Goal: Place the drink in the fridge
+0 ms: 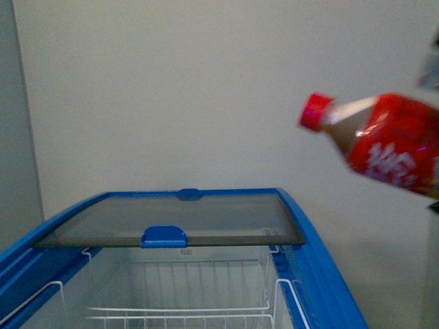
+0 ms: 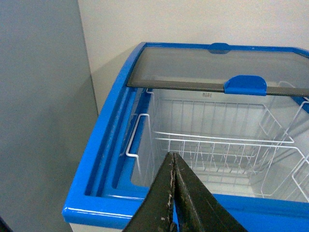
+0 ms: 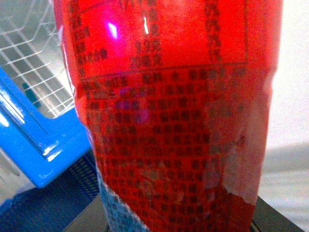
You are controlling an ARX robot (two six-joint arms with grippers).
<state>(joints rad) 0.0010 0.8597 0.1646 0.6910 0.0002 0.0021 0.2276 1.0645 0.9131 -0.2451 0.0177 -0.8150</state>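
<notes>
Holding drink [image 1: 384,140] tilted, high beside right rim of fridge [image 1: 322,274], clamped in right gripper [image 3: 178,212]; left gripper [image 2: 173,162] pressed together over near rim. Risks clipping rim or glass lid [image 1: 171,216] if lowered early.

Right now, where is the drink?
Front view: the drink is up in the air on the right, tilted, cap pointing left, above and right of the open fridge.

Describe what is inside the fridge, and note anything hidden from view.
The fridge holds white wire baskets in its open front part, with nothing seen in them. The tinted glass lid covers the rear, hiding whatever lies there. The drink is outside.
</notes>
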